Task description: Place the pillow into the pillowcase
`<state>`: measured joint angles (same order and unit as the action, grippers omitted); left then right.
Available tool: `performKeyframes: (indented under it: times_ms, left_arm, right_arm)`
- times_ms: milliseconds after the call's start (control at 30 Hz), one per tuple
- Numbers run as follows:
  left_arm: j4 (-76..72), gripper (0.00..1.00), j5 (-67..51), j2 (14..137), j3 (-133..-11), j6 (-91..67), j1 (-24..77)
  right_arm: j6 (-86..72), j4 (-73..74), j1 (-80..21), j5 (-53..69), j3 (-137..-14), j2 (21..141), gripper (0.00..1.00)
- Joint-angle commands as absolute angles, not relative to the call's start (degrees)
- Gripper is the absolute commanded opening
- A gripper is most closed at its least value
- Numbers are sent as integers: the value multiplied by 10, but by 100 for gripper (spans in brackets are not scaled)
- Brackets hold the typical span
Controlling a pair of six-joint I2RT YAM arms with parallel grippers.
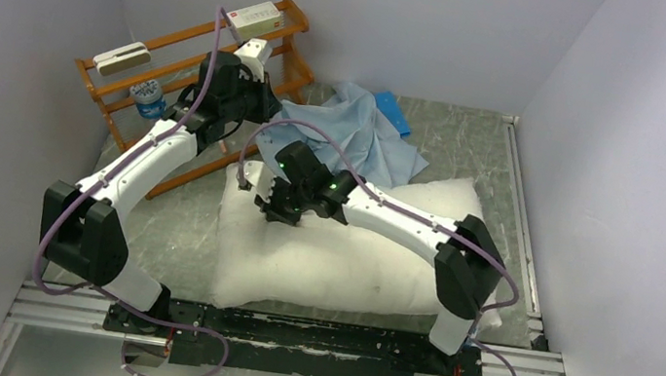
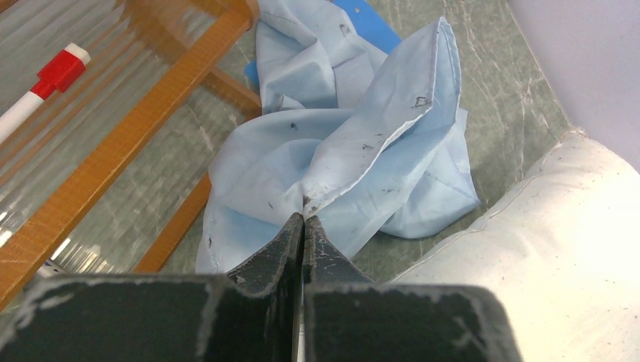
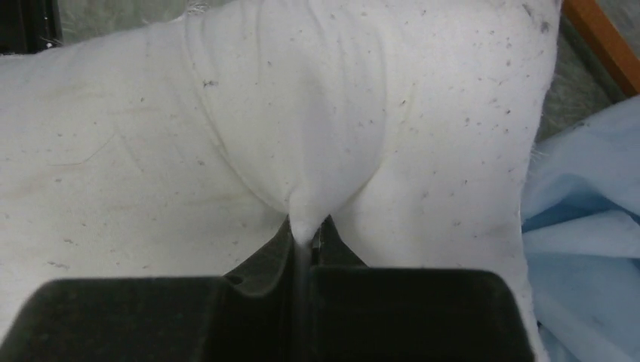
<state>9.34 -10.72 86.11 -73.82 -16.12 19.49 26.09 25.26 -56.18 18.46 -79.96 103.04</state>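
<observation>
The white pillow (image 1: 340, 248) lies across the middle of the table. It also shows in the right wrist view (image 3: 226, 136) and at the right of the left wrist view (image 2: 558, 249). The pale blue pillowcase (image 1: 347, 131) lies crumpled behind the pillow, and it shows in the left wrist view (image 2: 362, 151). My left gripper (image 2: 304, 219) is shut on a fold of the pillowcase near its left end. My right gripper (image 3: 306, 230) is shut on a pinch of pillow fabric near the pillow's far left corner (image 1: 280, 202).
An orange wooden rack (image 1: 190, 60) stands at the back left, also in the left wrist view (image 2: 136, 128), holding a white box (image 1: 255, 16) and a red-capped marker (image 2: 45, 83). A flat bright-blue sheet (image 1: 394, 110) lies behind the pillowcase. Walls close in on both sides.
</observation>
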Motion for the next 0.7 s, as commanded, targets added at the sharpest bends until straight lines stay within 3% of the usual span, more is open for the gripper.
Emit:
performKeyframes:
  times_ms: [0, 167, 367, 667]
  left_arm:
    - [68, 5, -108, 838, -737, -150, 190]
    - [61, 5, -100, 829, -729, -128, 190]
    - [37, 5, -108, 814, -708, -98, 190]
    - [37, 5, -100, 792, -689, -63, 190]
  right_arm:
    - [239, 268, -566, 164, -739, 976, 0]
    - [209, 243, -563, 187, -688, 852, 0]
    - [180, 280, -533, 201, -686, 809, 0]
    - [129, 266, -405, 249, -668, 748, 0]
